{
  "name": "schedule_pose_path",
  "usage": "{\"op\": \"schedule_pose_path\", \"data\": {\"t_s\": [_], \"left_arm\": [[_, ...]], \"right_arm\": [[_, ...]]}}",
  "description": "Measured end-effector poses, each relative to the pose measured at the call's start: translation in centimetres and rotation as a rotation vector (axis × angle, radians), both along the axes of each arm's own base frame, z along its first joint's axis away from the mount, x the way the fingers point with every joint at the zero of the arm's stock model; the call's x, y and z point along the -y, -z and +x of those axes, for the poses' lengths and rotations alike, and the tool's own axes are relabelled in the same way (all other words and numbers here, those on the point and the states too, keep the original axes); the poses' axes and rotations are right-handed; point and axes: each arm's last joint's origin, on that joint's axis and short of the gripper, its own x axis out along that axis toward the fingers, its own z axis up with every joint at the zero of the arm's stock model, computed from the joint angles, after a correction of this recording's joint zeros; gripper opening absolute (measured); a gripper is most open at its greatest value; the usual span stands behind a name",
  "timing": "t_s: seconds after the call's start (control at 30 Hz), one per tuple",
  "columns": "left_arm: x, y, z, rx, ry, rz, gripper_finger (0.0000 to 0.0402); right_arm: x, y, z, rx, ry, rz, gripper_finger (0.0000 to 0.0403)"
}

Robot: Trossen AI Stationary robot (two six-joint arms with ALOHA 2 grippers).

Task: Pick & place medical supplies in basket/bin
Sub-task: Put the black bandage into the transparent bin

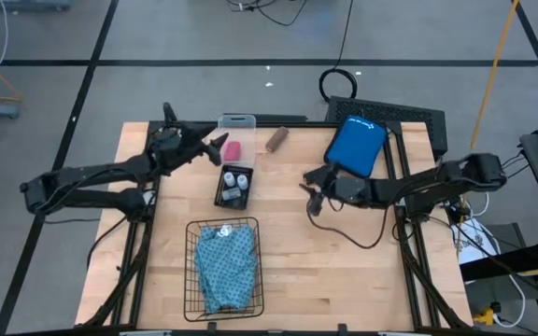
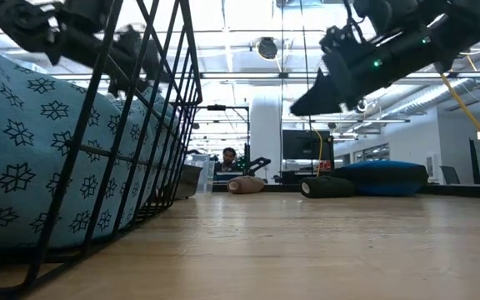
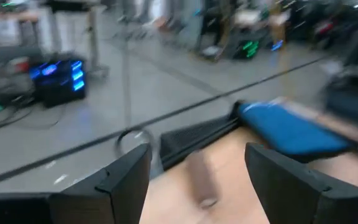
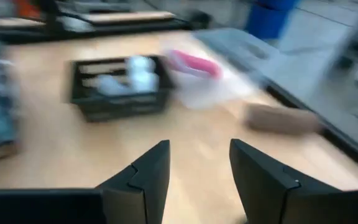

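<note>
The black wire-mesh basket (image 1: pixel 191 271) stands near the table's near edge, and the folded teal patterned cloth (image 1: pixel 227 266) lies inside it. White-capped vials (image 1: pixel 234 182) stand in a small black tray (image 1: pixel 220 198). The pink roll (image 1: pixel 233 150) lies in a clear box (image 1: pixel 236 123). The brown roll (image 1: pixel 276 140) rests on its side on the table. My left gripper (image 1: pixel 215 143) hovers open just left of the clear box. My right gripper (image 1: pixel 308 194) hovers open above the table, right of the tray. No black block can be made out in the high view.
A blue pouch (image 1: pixel 355 145) lies at the far right of the table, partly on a black rack (image 1: pixel 409 114). A dark lump (image 2: pixel 327 187) sits on the table before the pouch. Bare wood (image 1: pixel 334 271) shows right of the basket. A person (image 2: pixel 227 157) sits far behind.
</note>
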Motion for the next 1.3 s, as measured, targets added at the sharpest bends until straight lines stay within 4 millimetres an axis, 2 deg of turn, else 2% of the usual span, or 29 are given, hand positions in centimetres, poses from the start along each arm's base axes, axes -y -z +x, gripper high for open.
{"op": "schedule_pose_path", "data": {"t_s": [0.07, 0.3, 0.5, 0.63, 0.73, 0.9, 1.07, 1.3], "left_arm": [[0.6, -0.8, -0.4, 0.036, 0.055, 0.013, 0.0269], [1.8, -1.6, -0.6, 0.069, 0.152, 0.022, 0.0269], [1.9, -0.8, -0.2, 0.018, 0.161, -0.009, 0.0269], [1.7, 0.0, 0.2, 0.002, 0.154, -0.064, 0.0269], [1.6, 0.5, 0.5, -0.016, 0.152, -0.087, 0.0269], [1.3, 1.4, 1.1, -0.036, 0.145, -0.136, 0.0269], [1.2, 1.9, 1.4, -0.053, 0.142, -0.154, 0.0269], [1.2, 2.0, 1.5, -0.052, 0.142, -0.154, 0.0269]], "right_arm": [[0.9, 0.0, -0.5, -0.036, 0.058, -0.001, 0.0159], [5.5, 1.4, -1.8, -0.226, -0.008, 0.179, 0.0196], [8.3, 2.5, -1.9, -0.388, 0.014, 0.097, 0.0226], [9.3, 3.4, -2.1, -0.480, -0.070, 0.025, 0.0241], [9.9, 4.2, -2.2, -0.503, -0.095, 0.047, 0.0244], [9.8, 5.2, -2.7, -0.533, -0.130, 0.225, 0.0237], [8.3, 4.8, -2.4, -0.485, -0.208, 0.348, 0.0224], [5.6, 4.4, -2.6, -0.596, -0.358, 0.209, 0.0220]]}}
